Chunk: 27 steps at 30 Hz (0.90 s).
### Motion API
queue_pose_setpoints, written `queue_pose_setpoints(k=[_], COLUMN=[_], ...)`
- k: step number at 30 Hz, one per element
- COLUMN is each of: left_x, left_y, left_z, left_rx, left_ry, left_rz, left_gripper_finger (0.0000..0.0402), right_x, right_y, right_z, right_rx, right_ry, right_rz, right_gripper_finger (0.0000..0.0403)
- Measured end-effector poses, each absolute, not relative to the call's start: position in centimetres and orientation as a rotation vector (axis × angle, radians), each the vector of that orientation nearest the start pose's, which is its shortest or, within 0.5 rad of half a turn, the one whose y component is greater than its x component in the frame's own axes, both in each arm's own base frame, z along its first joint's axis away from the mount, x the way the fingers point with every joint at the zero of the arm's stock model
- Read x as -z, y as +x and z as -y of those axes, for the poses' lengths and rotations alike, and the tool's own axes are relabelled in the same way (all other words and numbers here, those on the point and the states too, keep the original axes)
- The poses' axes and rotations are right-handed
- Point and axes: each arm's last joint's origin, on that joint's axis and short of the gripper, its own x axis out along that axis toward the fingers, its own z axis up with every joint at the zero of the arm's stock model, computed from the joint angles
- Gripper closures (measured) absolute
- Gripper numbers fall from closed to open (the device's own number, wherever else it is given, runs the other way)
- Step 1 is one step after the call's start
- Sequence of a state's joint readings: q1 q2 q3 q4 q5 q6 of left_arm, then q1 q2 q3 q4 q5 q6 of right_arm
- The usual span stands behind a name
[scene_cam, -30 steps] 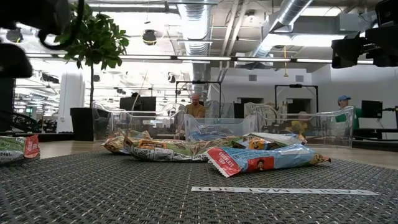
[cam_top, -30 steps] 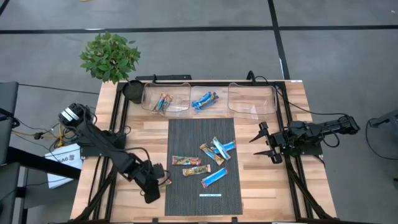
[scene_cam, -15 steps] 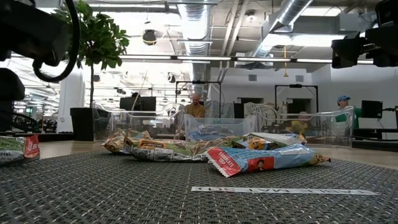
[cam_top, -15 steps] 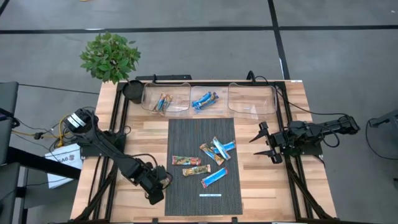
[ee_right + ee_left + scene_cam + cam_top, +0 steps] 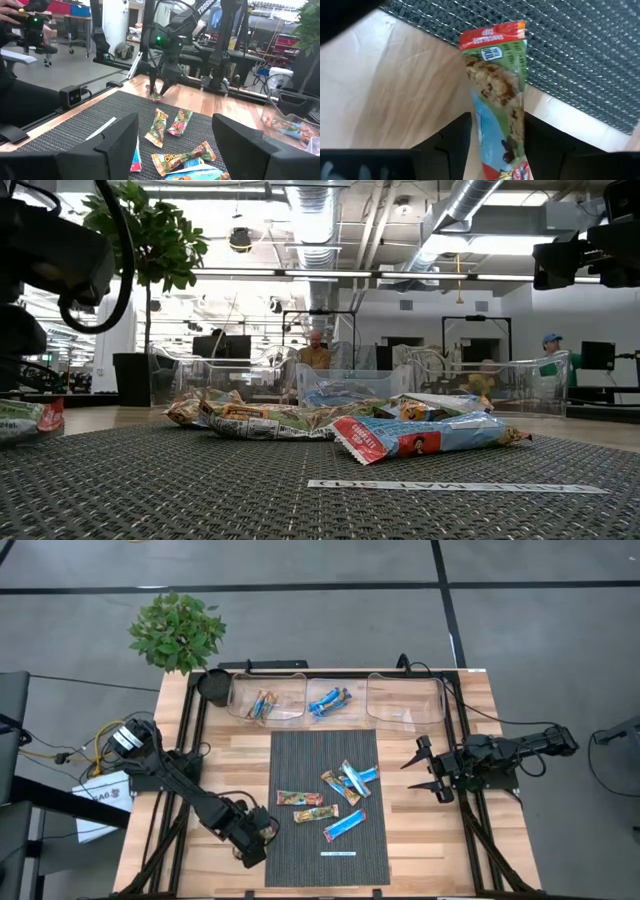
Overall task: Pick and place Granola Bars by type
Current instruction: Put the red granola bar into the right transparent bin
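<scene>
A: High view. Left gripper [image 5: 252,838], lower left of frame, beside the mat [image 5: 300,750]; 6 Granola Bars [image 5: 340,792] loose mid-mat; 3 bins [image 5: 405,700] along the top edge. Right gripper [image 5: 428,769], centre right, fingers spread wide, idle.

B: Low view. Bars [image 5: 420,436] heaped centre frame.

A: Left wrist view. Fingers [image 5: 451,141] closing on 1 green-and-red bar [image 5: 499,95], hanging over the mat edge.

B: Advice, my judgement: lift clear, keep the grip firm, match the bin before release.

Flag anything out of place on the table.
Nothing looks spilled or damaged. Two of the three clear bins hold bars; the right bin looks empty. One granola bar sits off the mat, over bare wood, between the left gripper's fingers. The right gripper waits open.
</scene>
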<state>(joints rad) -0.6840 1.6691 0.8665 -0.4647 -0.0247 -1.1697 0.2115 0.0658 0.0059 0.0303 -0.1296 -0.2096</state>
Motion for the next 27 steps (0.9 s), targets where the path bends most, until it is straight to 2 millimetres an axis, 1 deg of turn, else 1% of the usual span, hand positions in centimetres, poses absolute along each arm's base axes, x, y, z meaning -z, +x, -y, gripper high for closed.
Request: queue_pose_setpoints(k=[3, 5, 15, 19, 23, 27], left_x=[-13.8, -13.7, -13.6, -13.6, -13.6, -14.3], left_y=[22.4, 22.4, 22.3, 22.4, 22.6, 23.8], left_z=[18.1, 18.1, 18.0, 18.0, 18.0, 17.9], left_rx=[-0.200, -0.198, -0.202, -0.209, -0.232, -0.294], left_ry=[-0.528, -0.515, -0.479, -0.463, -0.452, -0.430], left_rz=[-1.331, -1.333, -1.331, -1.311, -1.269, -1.141], left_gripper_finger=[0.0249, 0.0263, 0.0360, 0.0389, 0.0396, 0.0389], right_x=[-16.3, -16.3, -16.3, -16.3, -16.3, -16.3], right_y=[9.8, 9.8, 9.8, 9.8, 9.8, 9.8], right_z=[-2.5, -2.5, -2.5, -2.5, -2.5, -2.5], right_rx=[-0.343, -0.343, -0.343, -0.343, -0.343, -0.343], right_ry=[-0.209, -0.209, -0.209, -0.209, -0.209, -0.209], right_rz=[0.007, 0.006, 0.006, 0.006, 0.006, 0.006], right_gripper_finger=[0.0154, 0.0154, 0.0154, 0.0154, 0.0154, 0.0154])
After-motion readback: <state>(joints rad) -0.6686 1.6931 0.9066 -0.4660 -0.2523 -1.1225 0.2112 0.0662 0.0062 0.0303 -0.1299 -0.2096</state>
